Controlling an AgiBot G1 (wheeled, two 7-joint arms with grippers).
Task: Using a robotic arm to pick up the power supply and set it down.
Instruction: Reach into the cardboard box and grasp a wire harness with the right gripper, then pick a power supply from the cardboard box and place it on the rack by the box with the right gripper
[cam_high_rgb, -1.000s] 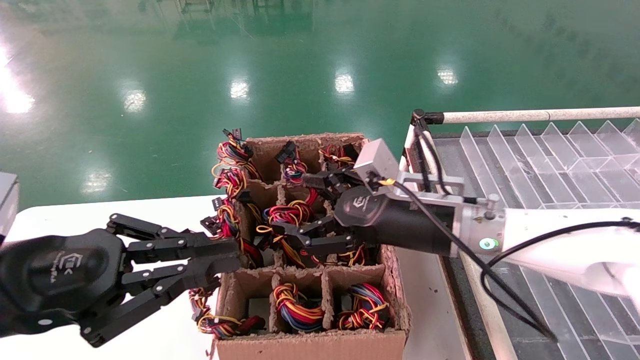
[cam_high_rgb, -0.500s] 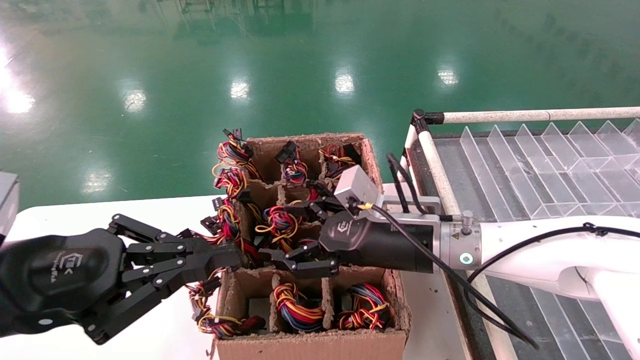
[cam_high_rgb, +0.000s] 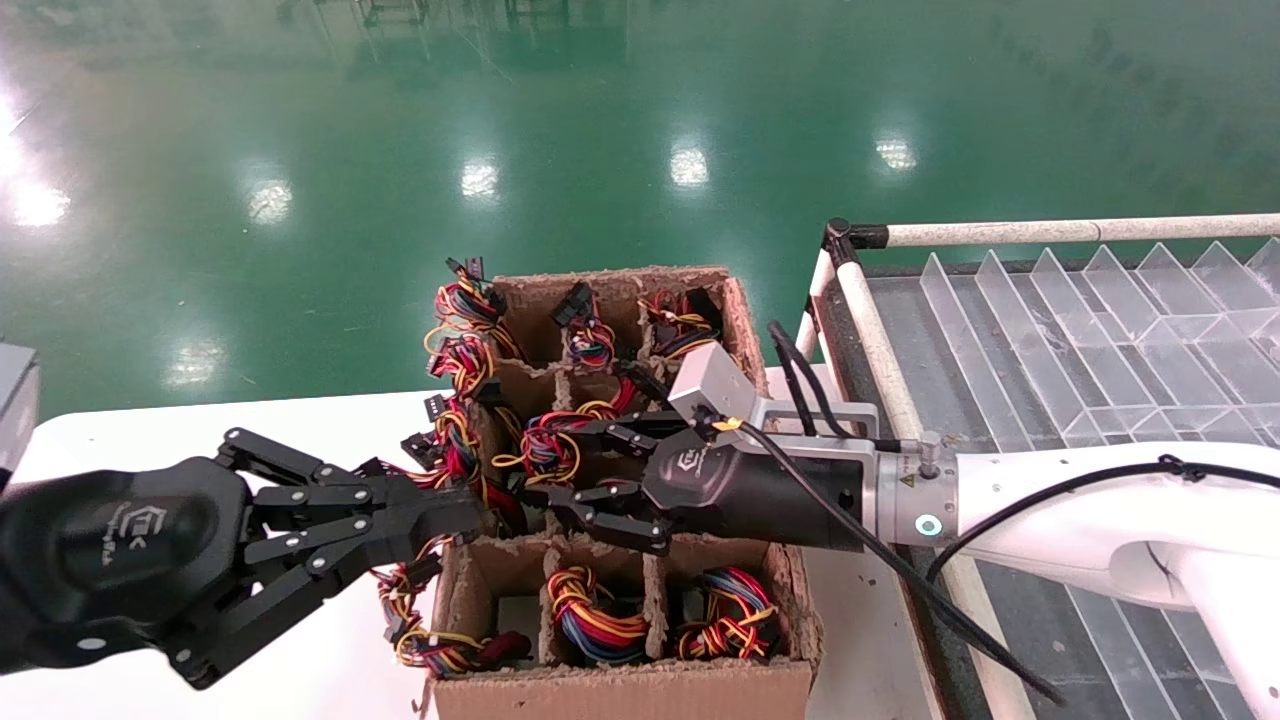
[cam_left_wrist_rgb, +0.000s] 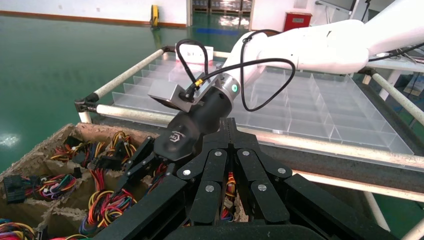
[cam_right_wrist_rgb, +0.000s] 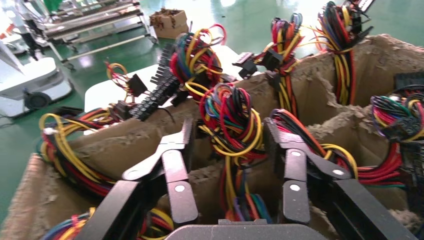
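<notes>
The power supply's body is hidden down in the brown carton (cam_high_rgb: 620, 690); only its bundle of red, yellow and black wires (cam_high_rgb: 545, 445) sticks up from the middle compartment. The white robotic arm (cam_high_rgb: 1080, 500) reaches in from the right. Its black right gripper (cam_high_rgb: 562, 462) is open, one finger on each side of that wire bundle (cam_right_wrist_rgb: 230, 120), not closed on it. In the right wrist view the right gripper (cam_right_wrist_rgb: 230, 134) straddles the wires above the cardboard dividers. My left gripper (cam_high_rgb: 470, 515) is shut on nothing, its tip in the air above the carton's left edge (cam_left_wrist_rgb: 227, 125).
The carton (cam_right_wrist_rgb: 125, 145) holds several more wire bundles in its other compartments, some spilling over the left wall. It stands on a white table (cam_high_rgb: 200, 430). A rack of clear plastic dividers (cam_high_rgb: 1080, 330) with a white tube frame lies to the right. Green floor lies beyond.
The right arm has swung left and down into the carton, bringing its open fingers around the middle wire bundle. The left gripper has barely moved.
</notes>
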